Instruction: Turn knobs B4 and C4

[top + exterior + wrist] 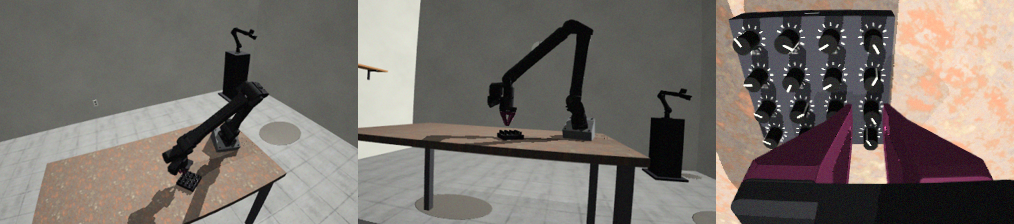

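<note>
One knob box (812, 63), sixteen knobs, nearest row half hidden behind the gripper (866, 137), fingers slightly parted, holding nothing.

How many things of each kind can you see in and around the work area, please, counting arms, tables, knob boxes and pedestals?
Robot arms: 2, the working arm on the table and a small arm in the background
Tables: 1, the brown table
Knob boxes: 1, the black knob box
Pedestals: 1, the black pedestal under the small arm
Total: 5
</note>
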Controlling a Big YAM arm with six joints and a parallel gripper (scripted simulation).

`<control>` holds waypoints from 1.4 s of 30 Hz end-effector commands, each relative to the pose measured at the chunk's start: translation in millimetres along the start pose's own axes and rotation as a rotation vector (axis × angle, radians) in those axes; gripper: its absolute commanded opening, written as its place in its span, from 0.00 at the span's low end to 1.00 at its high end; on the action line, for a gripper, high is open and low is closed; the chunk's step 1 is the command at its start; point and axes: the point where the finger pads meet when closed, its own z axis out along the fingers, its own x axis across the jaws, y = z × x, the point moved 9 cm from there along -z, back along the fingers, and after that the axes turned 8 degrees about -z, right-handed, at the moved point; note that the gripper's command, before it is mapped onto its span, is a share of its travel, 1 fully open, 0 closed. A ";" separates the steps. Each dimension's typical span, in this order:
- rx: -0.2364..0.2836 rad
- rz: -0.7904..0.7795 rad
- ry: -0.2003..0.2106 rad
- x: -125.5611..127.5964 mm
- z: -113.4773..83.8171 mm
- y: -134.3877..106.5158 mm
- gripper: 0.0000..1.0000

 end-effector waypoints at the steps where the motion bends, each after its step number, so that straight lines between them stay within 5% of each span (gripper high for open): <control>1: -0.047 -0.032 -0.032 -7.7 -23.7 19.4 0.19; 2: -0.016 -0.042 -0.003 -3.3 -10.2 20.9 0.19; 7: -0.035 -0.028 -0.025 -7.4 -26.8 16.8 0.19; 24: -0.037 0.007 -0.024 -6.4 -26.6 20.4 0.19; 42: -0.046 0.544 -0.021 -8.1 -35.3 21.9 0.19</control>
